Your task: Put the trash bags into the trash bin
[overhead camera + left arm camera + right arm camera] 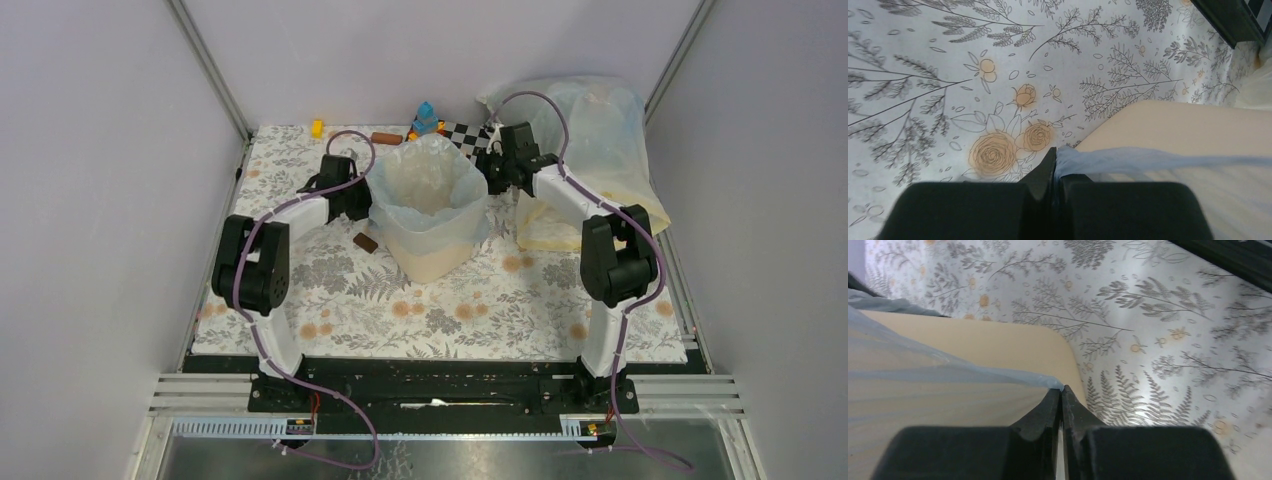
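The cream-beige trash bin [432, 258] stands mid-table. The pale-blue trash bag [428, 180] lines it and folds out over its rim. My left gripper [362, 198] is at the bin's left side, shut on the bag's edge. In the left wrist view my left gripper [1055, 156] pinches the blue film [1148, 159] beside the bin wall [1188, 125]. My right gripper [492, 170] is at the bin's right rim, shut on the bag's edge. In the right wrist view my right gripper [1062, 390] pinches the film [948, 371] against the bin wall [998, 342].
A large yellowish-clear plastic sack [590, 140] lies at the back right behind my right arm. A small brown block [365, 241] lies left of the bin. A blue toy [426, 118], a brown piece [386, 137], a yellow piece [317, 128] and a checkerboard [466, 133] lie along the back edge.
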Robot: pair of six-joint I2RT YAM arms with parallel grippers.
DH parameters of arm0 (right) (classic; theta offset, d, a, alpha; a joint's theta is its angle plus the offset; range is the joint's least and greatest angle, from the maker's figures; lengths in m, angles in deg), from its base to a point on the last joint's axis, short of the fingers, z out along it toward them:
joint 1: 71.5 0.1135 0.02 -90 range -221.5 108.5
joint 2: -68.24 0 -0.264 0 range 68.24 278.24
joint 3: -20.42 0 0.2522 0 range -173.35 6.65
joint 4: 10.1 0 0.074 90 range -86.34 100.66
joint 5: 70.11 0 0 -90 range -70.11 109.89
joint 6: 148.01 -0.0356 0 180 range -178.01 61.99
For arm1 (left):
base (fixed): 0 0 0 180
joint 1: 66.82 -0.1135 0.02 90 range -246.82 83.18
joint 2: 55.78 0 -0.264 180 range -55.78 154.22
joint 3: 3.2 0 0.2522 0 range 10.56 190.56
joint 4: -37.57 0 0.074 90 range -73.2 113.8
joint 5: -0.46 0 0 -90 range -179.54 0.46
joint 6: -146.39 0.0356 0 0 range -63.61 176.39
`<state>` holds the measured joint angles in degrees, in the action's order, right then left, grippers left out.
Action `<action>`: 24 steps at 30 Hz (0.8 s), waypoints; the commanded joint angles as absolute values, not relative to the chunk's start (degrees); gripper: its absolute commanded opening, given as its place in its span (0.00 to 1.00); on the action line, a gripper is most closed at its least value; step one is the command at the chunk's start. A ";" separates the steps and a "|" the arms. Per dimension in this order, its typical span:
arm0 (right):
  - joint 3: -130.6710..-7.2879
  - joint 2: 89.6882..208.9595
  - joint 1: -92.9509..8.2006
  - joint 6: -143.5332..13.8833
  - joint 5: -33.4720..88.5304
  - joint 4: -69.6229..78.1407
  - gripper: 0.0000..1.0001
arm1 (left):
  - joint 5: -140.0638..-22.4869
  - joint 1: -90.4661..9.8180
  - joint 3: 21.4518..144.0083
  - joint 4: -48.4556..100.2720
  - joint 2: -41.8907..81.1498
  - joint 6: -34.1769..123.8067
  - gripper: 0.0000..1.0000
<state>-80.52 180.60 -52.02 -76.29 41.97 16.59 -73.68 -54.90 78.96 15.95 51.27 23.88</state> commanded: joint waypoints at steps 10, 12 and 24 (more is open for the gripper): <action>-82.34 165.98 -52.25 -71.09 24.82 25.96 0.43 | -84.03 -56.19 68.18 24.22 33.52 20.52 0.25; -80.75 163.12 -52.31 -70.87 23.67 25.90 0.48 | -83.75 -56.19 66.73 25.67 32.23 19.76 0.27; -71.08 148.71 -52.35 -70.92 25.75 27.42 0.60 | -82.02 -56.43 58.73 29.47 25.91 17.78 0.47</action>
<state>-73.44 152.77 -52.17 -71.35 25.08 25.79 -82.79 -56.04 59.77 24.51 29.15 18.81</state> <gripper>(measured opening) 0.592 0.448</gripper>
